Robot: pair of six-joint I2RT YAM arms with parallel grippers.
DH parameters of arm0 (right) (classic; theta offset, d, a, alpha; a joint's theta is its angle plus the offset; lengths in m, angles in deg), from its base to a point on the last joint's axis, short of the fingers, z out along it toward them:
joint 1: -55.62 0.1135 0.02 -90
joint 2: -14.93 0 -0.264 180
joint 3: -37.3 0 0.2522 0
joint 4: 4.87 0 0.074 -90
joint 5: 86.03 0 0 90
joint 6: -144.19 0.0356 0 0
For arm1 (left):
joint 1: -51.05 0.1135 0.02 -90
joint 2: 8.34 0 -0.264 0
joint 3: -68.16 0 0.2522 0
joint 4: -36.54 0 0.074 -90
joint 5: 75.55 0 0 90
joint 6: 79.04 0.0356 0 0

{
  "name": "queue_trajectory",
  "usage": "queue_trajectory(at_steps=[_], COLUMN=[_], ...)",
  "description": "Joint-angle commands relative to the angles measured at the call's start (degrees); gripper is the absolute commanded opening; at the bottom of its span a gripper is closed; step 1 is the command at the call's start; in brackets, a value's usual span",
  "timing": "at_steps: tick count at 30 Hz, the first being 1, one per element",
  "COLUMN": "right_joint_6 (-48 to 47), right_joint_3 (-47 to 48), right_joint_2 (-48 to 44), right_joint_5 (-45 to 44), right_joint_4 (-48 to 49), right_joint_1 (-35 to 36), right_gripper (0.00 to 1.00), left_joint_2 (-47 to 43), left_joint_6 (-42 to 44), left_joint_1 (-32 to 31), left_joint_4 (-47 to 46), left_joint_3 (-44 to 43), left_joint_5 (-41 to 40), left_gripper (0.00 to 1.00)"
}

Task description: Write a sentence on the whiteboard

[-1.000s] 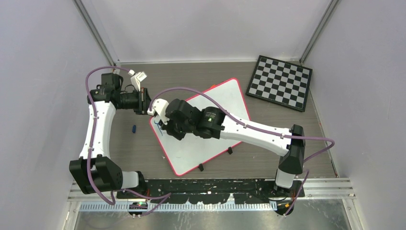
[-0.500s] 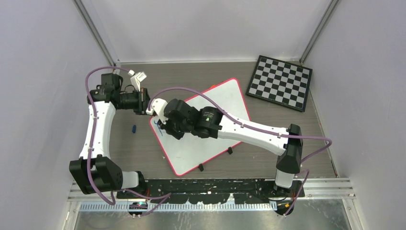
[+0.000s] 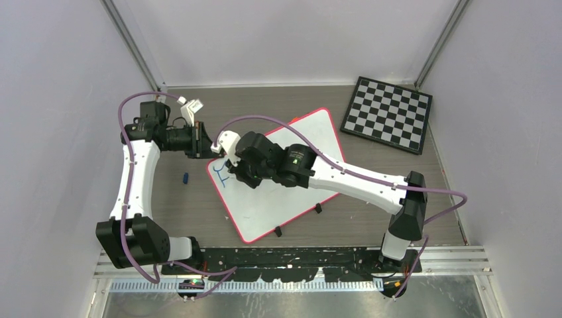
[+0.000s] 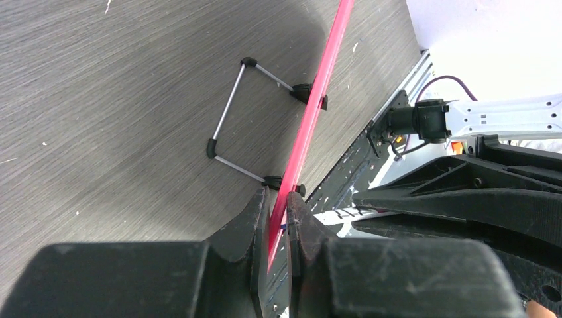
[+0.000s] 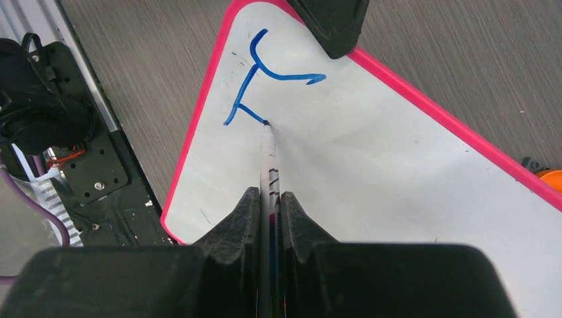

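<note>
Right pincer grips marker on whiteboard; left pincer clamps its rim. Sentence barely begun: one blue letter drawn.

Left gripper clamped, arm bent inward; right gripper clamped, arm stretched far leftward

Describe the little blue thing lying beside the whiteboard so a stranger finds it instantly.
Find the whiteboard, the large white board with a pink rim lying askew mid-table. Just off its left edge, toward the left arm, sits the little blue thing on bare wood. It is the only loose blue piece; the other blue is ink on the board.
</note>
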Motion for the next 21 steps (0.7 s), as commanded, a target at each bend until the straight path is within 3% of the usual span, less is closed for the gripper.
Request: queue_trajectory(at_steps=[1,11,21], right_joint_6=[-0.39,1.28,4.79], right_joint_3=[0.01,3.63,1.42], right_joint_2=[-1.83,-3.96,-6.41], right_joint_5=[-2.24,6.9,10.93], right_joint_4=[2.12,-0.94,-0.01], right_joint_1=[-0.88,-0.92,-5.04], right_gripper=[0.0,0.0,0.0], left_joint_2=[-1.07,-1.55,-1.69], left_joint_6=[-0.87,-0.4,0.32], left_joint_1=[0.11,0.05,-0.3], left_joint_4=[0.19,0.19,0.54], left_joint_3=[0.08,0.72,1.11], left_joint_5=[0.27,0.71,1.5], left_gripper=[0.0,0.0,0.0])
